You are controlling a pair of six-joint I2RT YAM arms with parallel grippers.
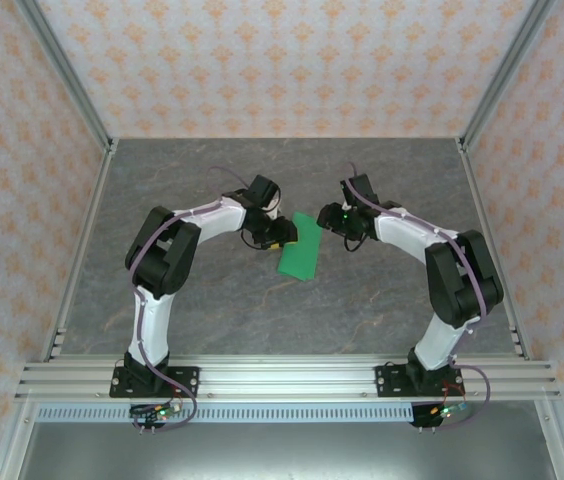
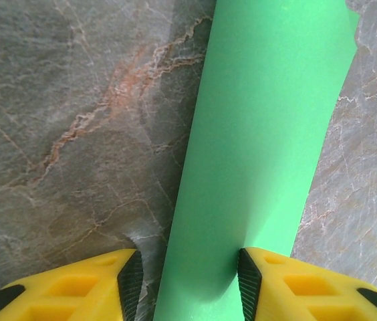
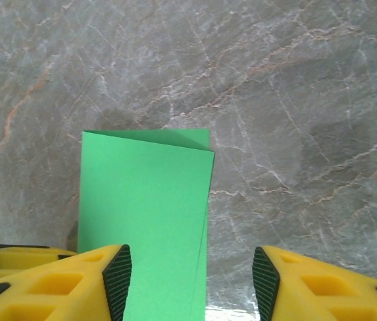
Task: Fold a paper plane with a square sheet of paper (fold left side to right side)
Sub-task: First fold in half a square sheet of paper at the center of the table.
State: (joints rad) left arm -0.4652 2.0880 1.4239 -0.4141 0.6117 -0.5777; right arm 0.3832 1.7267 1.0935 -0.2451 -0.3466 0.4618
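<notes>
The green sheet of paper (image 1: 300, 251), folded in half, is seen at the centre of the top view on the grey marbled worktop (image 1: 212, 320). The left tool (image 1: 280, 236) is placed at its upper left edge, and the right tool (image 1: 335, 217) just off its upper right corner. In the left wrist view the sheet is framed between parted jaws, its right edge running behind the right finger. In the right wrist view the jaws are also apart, with nothing clamped and the sheet in the left part of the gap.
</notes>
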